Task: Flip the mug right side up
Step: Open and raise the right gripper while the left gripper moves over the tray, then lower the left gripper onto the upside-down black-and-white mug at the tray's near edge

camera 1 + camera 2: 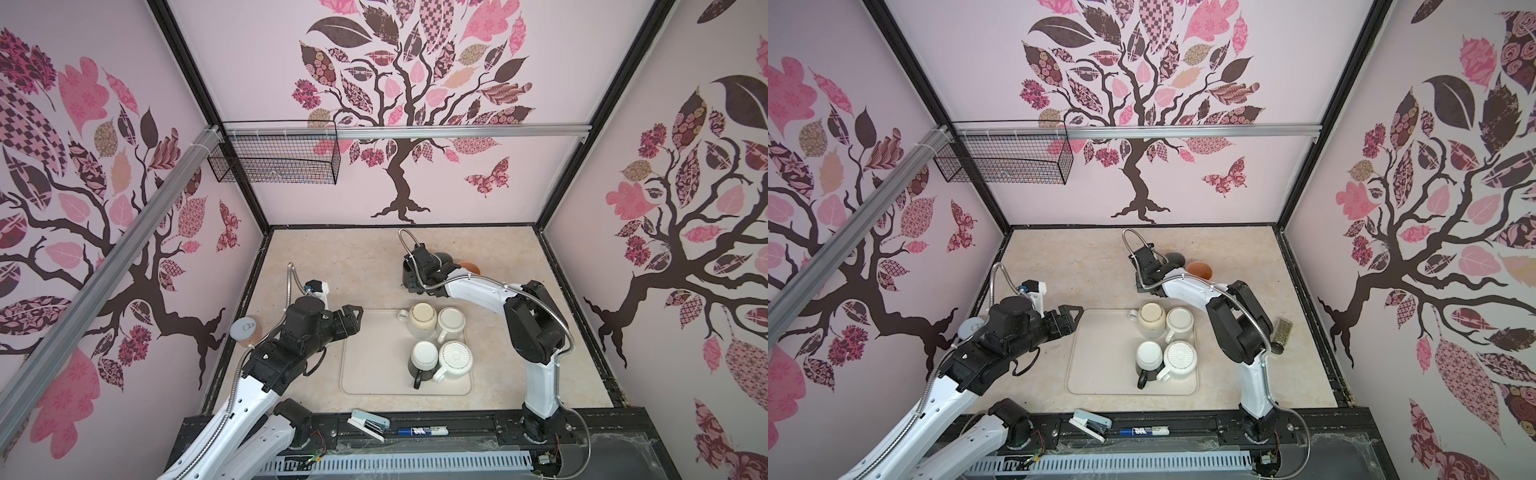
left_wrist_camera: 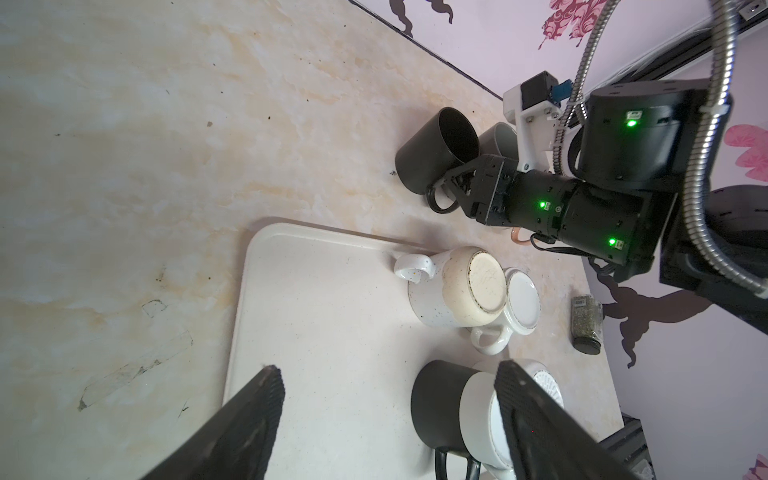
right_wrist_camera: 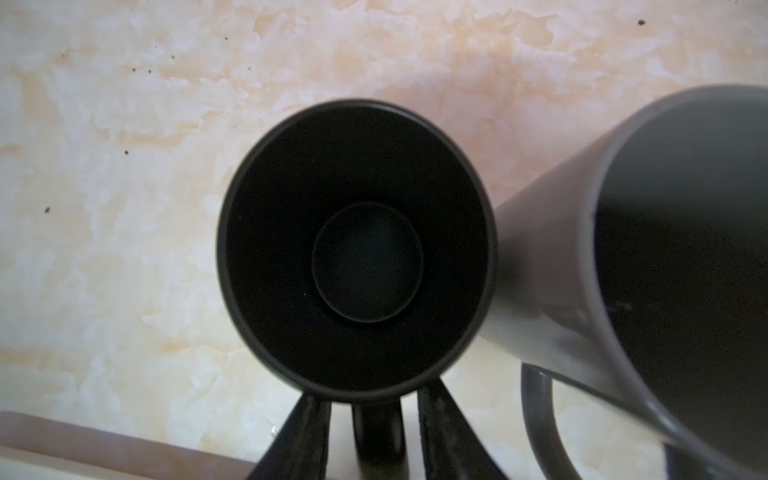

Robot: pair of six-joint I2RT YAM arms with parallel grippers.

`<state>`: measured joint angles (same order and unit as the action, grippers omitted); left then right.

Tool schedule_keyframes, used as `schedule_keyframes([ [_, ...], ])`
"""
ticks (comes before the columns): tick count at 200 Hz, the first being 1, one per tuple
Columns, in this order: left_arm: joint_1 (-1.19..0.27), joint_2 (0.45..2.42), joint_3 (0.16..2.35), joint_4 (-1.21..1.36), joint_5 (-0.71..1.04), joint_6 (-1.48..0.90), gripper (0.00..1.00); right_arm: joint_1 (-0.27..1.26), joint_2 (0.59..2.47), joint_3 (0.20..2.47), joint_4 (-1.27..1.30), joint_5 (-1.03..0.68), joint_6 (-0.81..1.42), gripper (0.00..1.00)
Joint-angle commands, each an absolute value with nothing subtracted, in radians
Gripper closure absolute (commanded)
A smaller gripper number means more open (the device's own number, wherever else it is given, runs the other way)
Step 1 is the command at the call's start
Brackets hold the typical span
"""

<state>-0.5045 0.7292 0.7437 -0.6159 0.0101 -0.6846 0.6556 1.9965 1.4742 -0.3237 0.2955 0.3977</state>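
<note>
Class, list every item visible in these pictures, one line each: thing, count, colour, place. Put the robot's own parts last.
tray: one, cream, table middle
cream mug: one, upside down on tray
white mugs: two, upside down on tray
black-and-white mug: one, upside down on tray
black mug: one, upright, behind tray
grey mug: one, upright, beside black mug
orange mug: one, upright, behind tray
spice jar: one, greenish contents, right of tray
lidded jar: one, grey lid, table's left edge
stapler: one, white and pale blue, front rail
marker: one, blue and white, beside stapler
wire basket: one, black, back rail
left claw: open, over tray's left side
right claw: open, fingers either side of black mug's handle
</note>
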Motion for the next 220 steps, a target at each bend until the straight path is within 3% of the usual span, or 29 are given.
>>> schedule_keyframes([
  [1,-0.502,0.737,0.715,-0.629,0.020,-0.669,0.16,0.651,1.935,1.527,-0.326,0.308,0.405,0.57],
  [57,-0.501,0.750,0.663,-0.611,0.045,-0.674,0.16,0.652,1.806,1.521,-0.318,0.255,0.411,0.51],
  [80,-0.500,0.710,0.617,-0.588,0.028,-0.727,0.12,0.651,1.691,1.475,-0.303,0.190,0.418,0.49],
  [114,-0.526,0.678,0.618,-0.641,0.075,-0.697,0.15,0.655,1.479,1.313,-0.300,0.103,0.464,0.50],
  [169,-0.873,0.653,0.616,-0.689,-0.152,-0.782,0.20,0.708,1.187,1.065,-0.390,0.112,0.501,0.51],
  [220,-1.274,0.936,0.754,-0.752,-0.467,-0.871,0.22,0.716,0.994,0.887,-0.444,0.110,0.557,0.50],
])
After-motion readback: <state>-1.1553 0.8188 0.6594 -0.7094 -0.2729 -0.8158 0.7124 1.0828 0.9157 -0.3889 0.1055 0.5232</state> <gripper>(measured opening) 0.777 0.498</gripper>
